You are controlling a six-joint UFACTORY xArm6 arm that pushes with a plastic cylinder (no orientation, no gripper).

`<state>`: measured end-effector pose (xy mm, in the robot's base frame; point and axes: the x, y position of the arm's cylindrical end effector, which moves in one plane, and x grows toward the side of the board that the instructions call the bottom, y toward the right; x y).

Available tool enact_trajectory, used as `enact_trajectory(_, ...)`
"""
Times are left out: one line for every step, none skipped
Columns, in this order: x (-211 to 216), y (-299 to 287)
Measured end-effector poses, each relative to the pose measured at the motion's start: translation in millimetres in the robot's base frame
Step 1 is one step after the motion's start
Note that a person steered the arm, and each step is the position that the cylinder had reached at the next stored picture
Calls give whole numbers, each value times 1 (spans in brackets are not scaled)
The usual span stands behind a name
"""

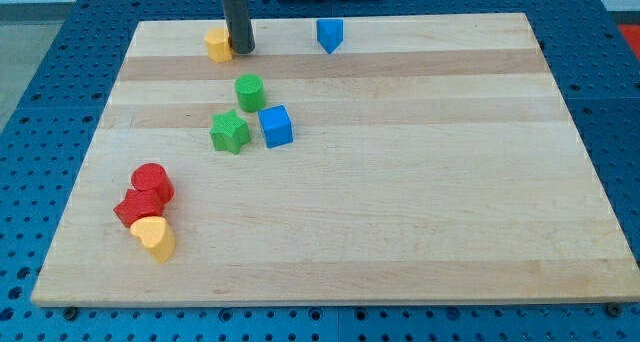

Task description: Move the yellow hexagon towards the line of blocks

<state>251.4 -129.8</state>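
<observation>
Jaws: none in the view; the arm ends in a plain dark rod, so nothing opens or closes and nothing is held.
My tip (241,50): down on the counter at the view's top, just to the right of the yellow hexagon and touching it or nearly so; I cannot tell which.
Yellow hexagon (218,44): near the counter's top edge, left of centre, close to that edge.
Blue pointed block (329,34): also by the top edge, well to the right of my tip; its exact shape is hard to make out.
Green cylinder (250,91): below my tip, apart from it.
Green star (230,132): just below and left of the green cylinder.
Blue cube (276,126): just beside the green star on its right, below the green cylinder.
Red cylinder (152,183): at lower left, near the counter's left edge.
Red block (136,207): touching the red cylinder from below; shape unclear.
Yellow heart (154,237): touching the red block at the bottom of that run of three.
Counter (430,202): pale wood; the right half and lower middle carry no blocks, and bare wood lies between the yellow hexagon and the green cylinder.
</observation>
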Motion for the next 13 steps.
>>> enact_trajectory(-1, 0)
enact_trajectory(-1, 0)
enact_trajectory(-1, -15)
enact_trajectory(-1, -34)
enact_trajectory(-1, -44)
enact_trajectory(-4, -44)
enact_trajectory(-45, -44)
enact_trajectory(-55, -44)
enact_trajectory(-55, -56)
enact_trajectory(-55, -56)
enact_trajectory(-46, -67)
enact_trajectory(-25, -78)
enact_trajectory(-24, -78)
